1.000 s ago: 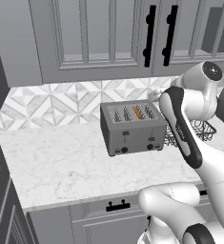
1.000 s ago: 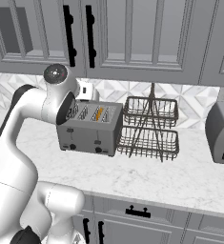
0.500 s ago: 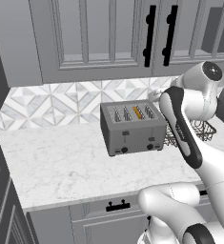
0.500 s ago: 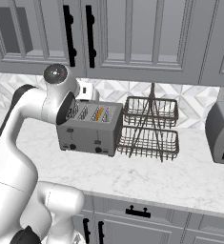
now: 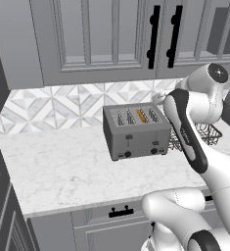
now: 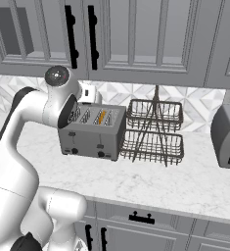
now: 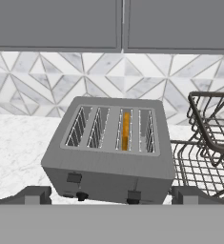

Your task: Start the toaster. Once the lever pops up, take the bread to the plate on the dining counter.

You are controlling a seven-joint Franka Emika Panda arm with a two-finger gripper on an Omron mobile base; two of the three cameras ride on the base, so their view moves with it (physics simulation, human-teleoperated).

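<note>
**Hovering gripper above toaster**

Standing on the white marble worktop (image 5: 62, 166) is seen the boxy grey metal four-slot toaster (image 7: 111, 152). The thin orange-tan bread slice (image 7: 125, 130) is lodged in its third slot. The gripper (image 7: 111, 194) is held wide apart, clear of both.

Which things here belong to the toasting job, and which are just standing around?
Part of the job:
- toaster
- bread, sitting in the third slot from the left
- gripper, open, facing the toaster

Just there:
- wire rack, beside the toaster
- grey appliance at the right edge of the right base view
</note>
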